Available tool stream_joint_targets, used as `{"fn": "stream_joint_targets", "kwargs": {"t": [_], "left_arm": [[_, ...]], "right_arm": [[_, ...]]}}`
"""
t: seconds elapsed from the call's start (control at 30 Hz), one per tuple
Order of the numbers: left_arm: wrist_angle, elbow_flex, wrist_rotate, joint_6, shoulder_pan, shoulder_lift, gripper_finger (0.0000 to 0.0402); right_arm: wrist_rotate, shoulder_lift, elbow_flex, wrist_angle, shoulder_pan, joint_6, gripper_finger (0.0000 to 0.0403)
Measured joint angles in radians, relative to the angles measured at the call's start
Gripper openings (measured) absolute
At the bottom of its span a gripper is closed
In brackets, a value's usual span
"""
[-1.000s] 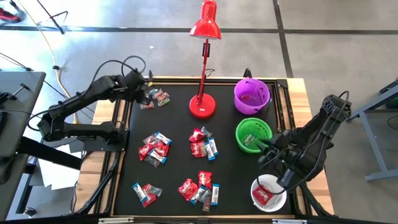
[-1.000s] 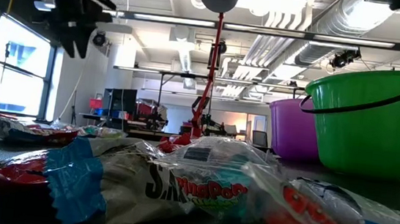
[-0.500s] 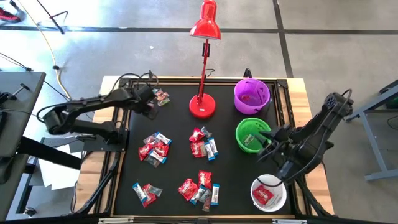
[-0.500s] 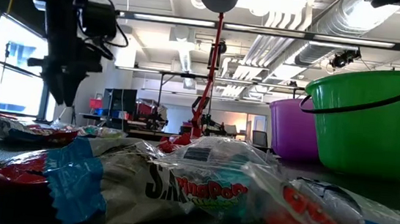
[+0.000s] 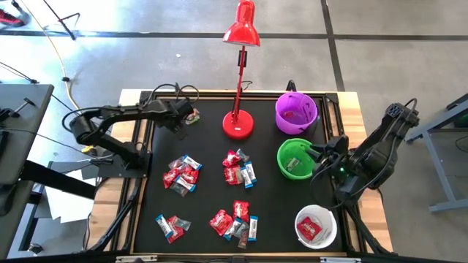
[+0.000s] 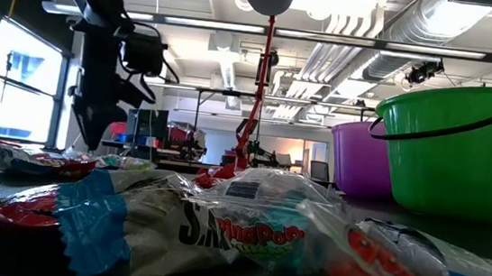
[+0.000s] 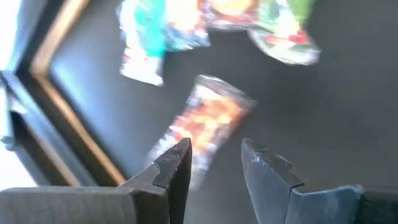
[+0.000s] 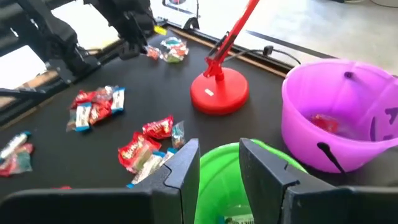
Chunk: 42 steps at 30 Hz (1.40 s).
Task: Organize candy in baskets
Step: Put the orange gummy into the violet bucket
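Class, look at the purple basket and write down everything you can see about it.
The purple basket is a small round open-topped tub, seemingly glossy plastic, with a thin dark handle lying along its rim. It stands upright at the table's far right corner, right behind the green basket and beside the red lamp's base. Inside lies at least one red-wrapped candy. Neither gripper touches it.

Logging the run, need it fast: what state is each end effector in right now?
Left end effector: open, empty, over the small wrapped candies at the black mat's far-left corner.
Right end effector: open, empty, above the round green plastic basket.
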<state>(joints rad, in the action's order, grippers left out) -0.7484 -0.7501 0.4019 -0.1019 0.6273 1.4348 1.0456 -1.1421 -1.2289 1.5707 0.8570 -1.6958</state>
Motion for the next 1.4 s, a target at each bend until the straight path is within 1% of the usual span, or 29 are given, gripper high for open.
{"fn": "stream_joint_targets", "kwargs": {"t": [0.1,0.13,0.17,0.27,0.3,0.5,0.6,0.67,0.73,0.83,0.93,1.0,1.13,1.27,1.4], "left_arm": [[0.000,-0.012,0.102,0.032,0.001,0.040,0.0127],[-0.001,-0.015,0.107,0.035,0.004,0.053,0.0127],[0.000,-0.018,0.093,0.035,0.008,0.065,0.0127],[0.020,-0.018,-0.006,0.036,0.016,0.110,0.0127],[0.026,-0.018,-0.018,0.035,0.019,0.128,0.0127],[0.040,-0.024,0.010,0.002,0.017,0.220,0.0127],[0.047,-0.025,0.025,-0.008,0.008,0.233,0.0126],[0.047,-0.022,0.027,-0.044,0.000,0.228,0.0123],[0.044,-0.026,0.018,-0.086,-0.004,0.219,0.0111],[0.031,-0.039,-0.001,-0.130,-0.006,0.206,0.0074],[0.011,-0.056,-0.055,-0.165,-0.006,0.196,0.0024],[0.007,-0.064,-0.105,-0.196,-0.006,0.183,0.0007],[0.004,-0.080,-0.238,-0.259,-0.016,0.150,0.0012],[0.004,-0.109,-0.375,-0.309,-0.047,0.095,0.0002],[0.014,-0.156,-0.461,-0.353,-0.099,0.015,0.0003]], "right_arm": [[0.006,0.015,0.000,0.000,0.000,0.003,0.0107],[0.006,0.018,0.000,0.000,0.000,0.003,0.0107],[0.006,0.021,0.000,0.000,0.000,0.003,0.0107],[0.006,0.025,0.000,0.000,0.000,0.003,0.0107],[0.006,0.025,0.000,0.000,0.000,0.003,0.0107],[0.007,0.025,0.000,0.000,0.000,0.021,0.0107],[0.008,0.025,0.000,0.000,0.000,0.022,0.0107],[0.009,0.025,0.000,0.000,0.000,0.022,0.0107],[0.009,0.025,0.000,0.000,0.000,0.022,0.0107],[0.009,0.025,0.000,0.000,0.000,0.022,0.0107],[0.009,0.025,0.000,0.000,0.000,0.031,0.0107],[0.009,0.026,0.000,0.000,0.000,0.037,0.0107],[0.050,0.025,0.000,0.000,0.000,0.037,0.0107],[0.104,0.025,0.000,-0.002,0.000,0.037,0.0107],[0.174,0.025,0.000,-0.013,-0.018,0.035,0.0107]]}}
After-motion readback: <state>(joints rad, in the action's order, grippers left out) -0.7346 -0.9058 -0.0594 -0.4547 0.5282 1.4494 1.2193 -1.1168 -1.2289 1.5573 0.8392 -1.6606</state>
